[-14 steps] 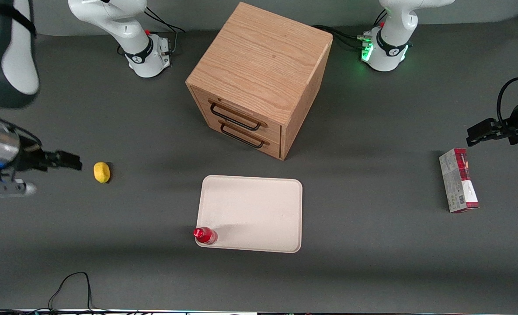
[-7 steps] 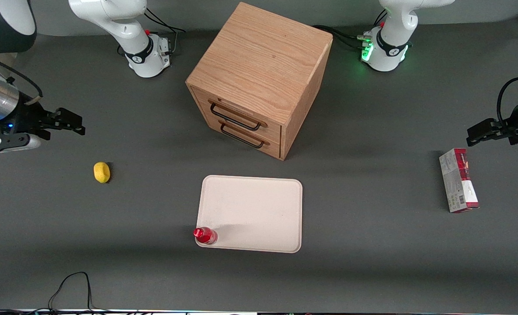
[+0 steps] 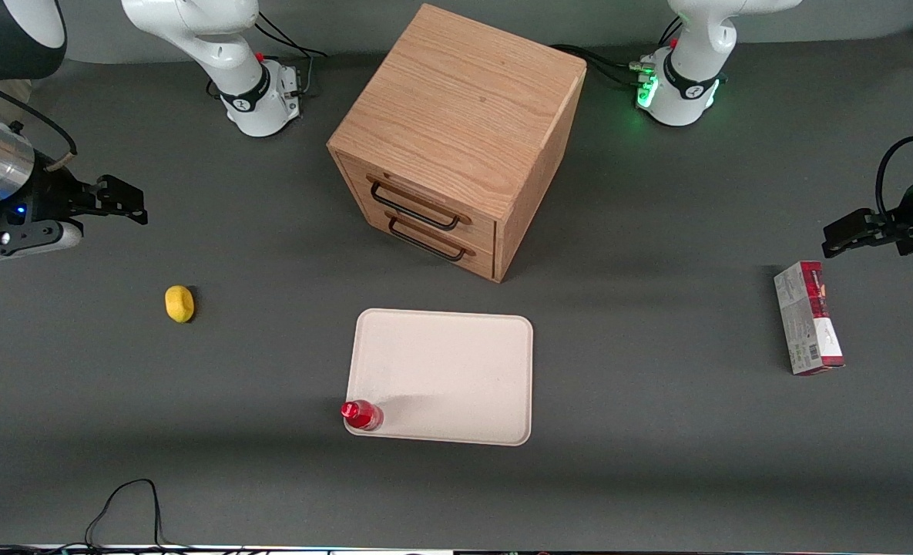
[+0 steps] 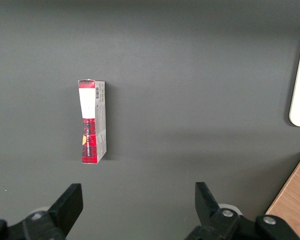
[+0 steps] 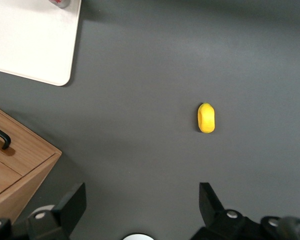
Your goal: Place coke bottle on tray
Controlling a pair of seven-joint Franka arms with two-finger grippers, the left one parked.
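Black two-finger gripper (image 3: 121, 204) of the working arm is seen high over the working arm's end of the dark grey table (image 3: 656, 432), its fingers (image 5: 72, 202) spread wide apart, nothing held between them. A small yellow lemon-shaped object (image 3: 179, 303) lies on the mat nearer the front camera than the gripper. The small red coke bottle (image 3: 361, 415) with red cap is stood upright on a near corner of the large flat pale cream rectangular tray (image 3: 456, 370). A wooden two-drawer cabinet (image 3: 456, 139) with black handles is set farther from the camera than the tray. A red-and-white carton box (image 3: 808, 317) is laid flat toward the parked arm's end.
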